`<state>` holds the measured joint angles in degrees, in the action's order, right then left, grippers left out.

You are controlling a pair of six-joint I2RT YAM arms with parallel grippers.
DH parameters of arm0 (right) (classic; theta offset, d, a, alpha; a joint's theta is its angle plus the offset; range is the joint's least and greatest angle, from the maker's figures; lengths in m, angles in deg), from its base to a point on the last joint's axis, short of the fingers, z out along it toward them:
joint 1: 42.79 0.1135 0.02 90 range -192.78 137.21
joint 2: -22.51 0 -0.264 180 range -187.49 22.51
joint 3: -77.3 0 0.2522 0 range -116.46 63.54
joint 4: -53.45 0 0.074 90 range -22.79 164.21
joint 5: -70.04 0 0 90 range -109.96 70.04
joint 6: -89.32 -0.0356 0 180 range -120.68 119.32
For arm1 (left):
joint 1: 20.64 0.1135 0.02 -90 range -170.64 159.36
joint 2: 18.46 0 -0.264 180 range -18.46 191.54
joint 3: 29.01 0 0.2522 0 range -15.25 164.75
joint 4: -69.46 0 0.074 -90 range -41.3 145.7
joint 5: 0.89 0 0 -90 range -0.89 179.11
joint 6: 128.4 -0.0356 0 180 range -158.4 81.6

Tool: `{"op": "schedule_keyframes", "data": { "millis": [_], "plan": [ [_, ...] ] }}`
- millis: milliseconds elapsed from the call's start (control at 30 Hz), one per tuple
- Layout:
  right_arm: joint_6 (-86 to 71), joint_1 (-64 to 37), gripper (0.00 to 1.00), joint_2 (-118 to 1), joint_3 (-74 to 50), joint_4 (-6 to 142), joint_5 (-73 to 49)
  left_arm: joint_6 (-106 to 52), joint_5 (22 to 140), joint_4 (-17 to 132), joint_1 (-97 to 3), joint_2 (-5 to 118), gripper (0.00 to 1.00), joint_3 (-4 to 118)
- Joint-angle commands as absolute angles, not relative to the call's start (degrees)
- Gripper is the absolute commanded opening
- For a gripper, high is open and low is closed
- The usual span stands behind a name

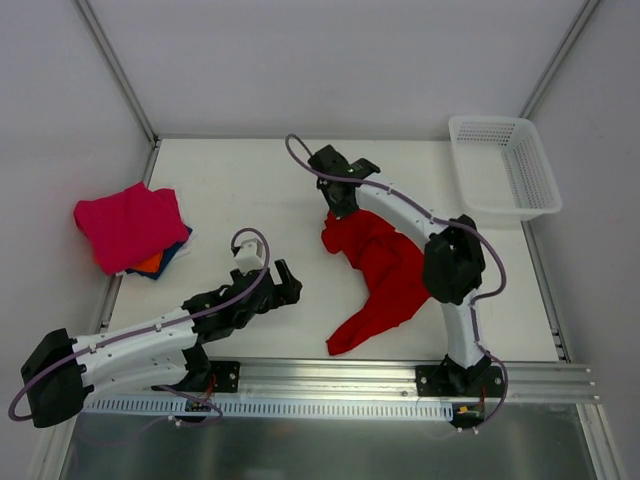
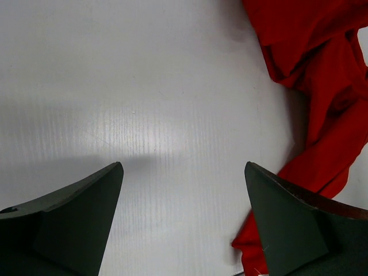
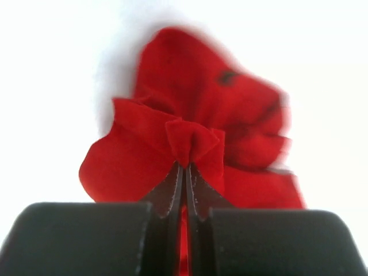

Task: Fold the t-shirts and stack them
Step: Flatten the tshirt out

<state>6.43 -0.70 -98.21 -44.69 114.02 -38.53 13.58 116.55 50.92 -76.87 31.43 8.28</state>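
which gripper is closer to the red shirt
Right. The right gripper is shut on a fold of the red shirt; the left gripper is open, apart from it, off its left edge.

Bare white table point(image 1: 250, 190) runs across the upper middle and centre-left of the top view, between the folded stack of magenta, orange and dark blue cloth shirts point(image 1: 130, 228) at the left edge and the crumpled bright red cloth t-shirt point(image 1: 385, 270) right of centre. The black-and-white right arm point(image 1: 452, 260) arches over that shirt's right side; a white plastic mesh basket point(image 1: 500, 165) fills the upper right corner.
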Motion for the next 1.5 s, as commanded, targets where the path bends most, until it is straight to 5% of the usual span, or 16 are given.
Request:
{"op": "schedule_keyframes", "data": {
  "millis": [0, 367, 733, 1467],
  "plan": [
    [8.10, -3.32, 0.00, -85.87, -50.02, 117.74, -48.59, 14.42, 116.00, 52.54, -77.07, 32.17, 0.89, 10.50],
    [12.93, -4.91, 0.01, -67.32, -53.10, 121.61, -69.32, 6.87, 105.75, 77.92, -77.07, 49.56, 0.81, 12.17],
    [23.57, -5.34, 0.01, -55.97, -66.25, 121.96, -80.87, 5.98, 96.06, 86.02, -77.33, 63.01, 0.78, 19.55],
    [10.48, -5.17, 0.00, -52.11, -77.01, 115.74, -37.82, 5.19, 96.58, 87.96, -79.00, 61.62, 0.76, 17.98]
  ]
}}
